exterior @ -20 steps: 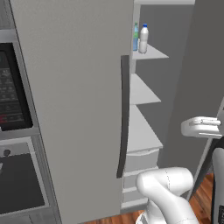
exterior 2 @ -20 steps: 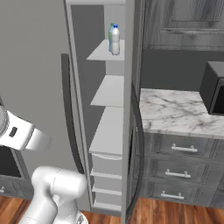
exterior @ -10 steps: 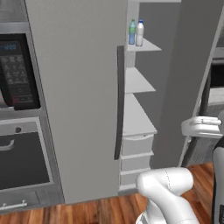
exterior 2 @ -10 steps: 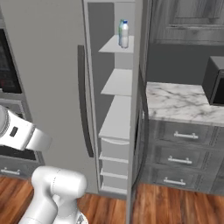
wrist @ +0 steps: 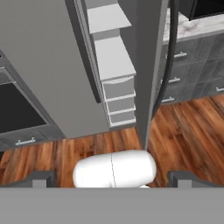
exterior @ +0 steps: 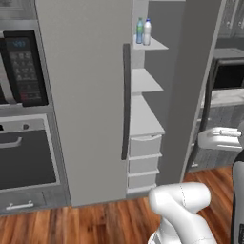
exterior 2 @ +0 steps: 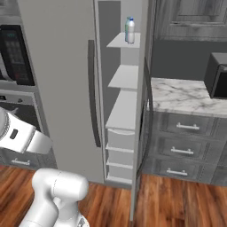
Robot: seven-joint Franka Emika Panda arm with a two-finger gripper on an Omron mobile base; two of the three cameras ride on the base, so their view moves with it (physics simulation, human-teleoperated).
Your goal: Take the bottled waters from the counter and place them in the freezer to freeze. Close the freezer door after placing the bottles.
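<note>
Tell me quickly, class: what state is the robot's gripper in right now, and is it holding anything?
Gripper: open, jaws spread wide, holding nothing; both bottled waters stand on the freezer's top shelf.

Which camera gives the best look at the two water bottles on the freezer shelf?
The left base view: both bottles stand side by side on the top shelf. In the right base view they overlap. The hand view cuts off below that shelf.

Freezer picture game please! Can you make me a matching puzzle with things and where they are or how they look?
Things:
1. bottled waters
2. freezer door
3. counter
4. end effector

Descriptions:
A. white marble with grey veins
B. standing open
C. on the top shelf
D. open, holding nothing

Pairs: 1-C, 2-B, 3-A, 4-D
</note>
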